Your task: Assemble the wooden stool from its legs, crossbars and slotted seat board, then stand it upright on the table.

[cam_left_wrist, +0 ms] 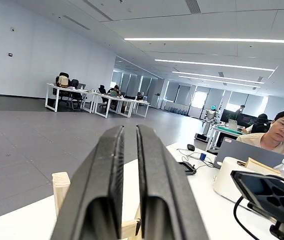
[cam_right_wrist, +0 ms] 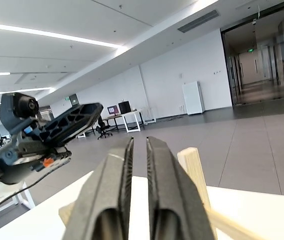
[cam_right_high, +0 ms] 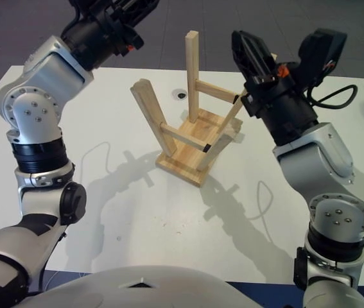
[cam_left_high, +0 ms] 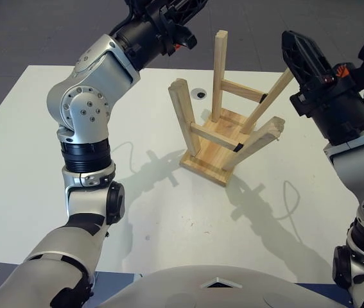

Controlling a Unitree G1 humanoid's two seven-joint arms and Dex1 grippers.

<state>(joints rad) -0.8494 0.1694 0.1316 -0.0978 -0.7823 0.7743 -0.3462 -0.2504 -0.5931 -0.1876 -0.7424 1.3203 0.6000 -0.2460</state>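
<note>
1. stool [cam_left_high: 223, 138] sits upside down mid-worktop [cam_left_high: 40, 128]: seat board [cam_left_high: 210, 167] flat down, legs [cam_left_high: 183, 112] up, crossbars [cam_left_high: 242, 91] in. looks assembled, not yet upright.
2. left fingers [cam_left_wrist: 109, 165] almost together, empty, raised clear of the stool.
3. right fingers [cam_right_wrist: 114, 185] equally narrow and empty, raised clear of a far-right leg [cam_left_high: 273, 96]. likely staged for the flip.

The stool [cam_left_high: 215, 144] stands legs-up in the middle of the table [cam_left_high: 34, 160]. Its four legs [cam_left_high: 184, 119] and the crossbars [cam_left_high: 242, 91] fence off the space above the seat. My right gripper [cam_right_wrist: 139, 142] hangs above the legs (clear of them). My left gripper [cam_left_wrist: 130, 131] is high and well apart from the wood. Open tabletop runs wide to my left and in front.
</note>
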